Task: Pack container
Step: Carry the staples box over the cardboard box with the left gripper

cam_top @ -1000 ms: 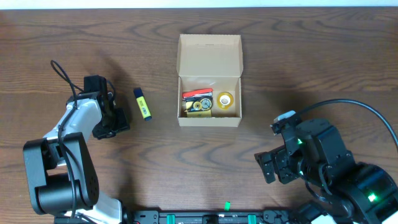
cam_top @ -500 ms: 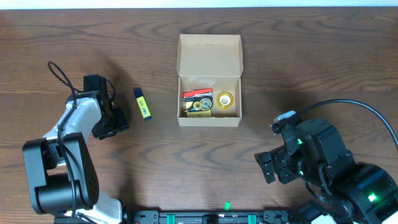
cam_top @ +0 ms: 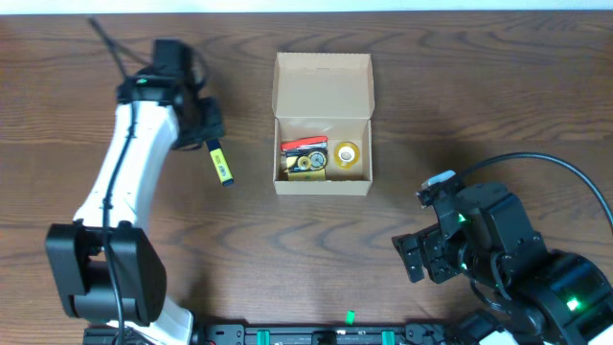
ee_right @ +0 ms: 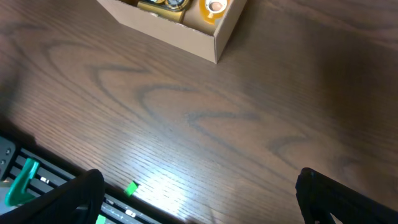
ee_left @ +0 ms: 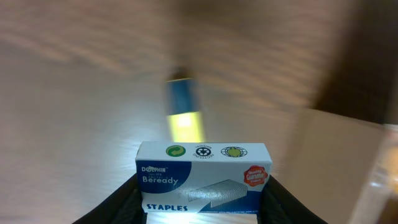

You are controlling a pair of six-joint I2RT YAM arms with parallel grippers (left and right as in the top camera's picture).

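Container [cam_top: 323, 97], lid open, on counter [cam_top: 479, 77].
Left tool [ee_left: 202, 198] clamped on staples box [ee_left: 204, 165], left of container; right tool [ee_right: 200, 198] apart, off its near-right corner.

Robotics lab test bench: wood-grain counter [cam_top: 479, 96], left arm [cam_top: 120, 172] and right arm [cam_top: 498, 240] at black rail [cam_top: 287, 335] along near edge; office stationery: staples box [ee_left: 203, 168], highlighter [cam_top: 220, 160].
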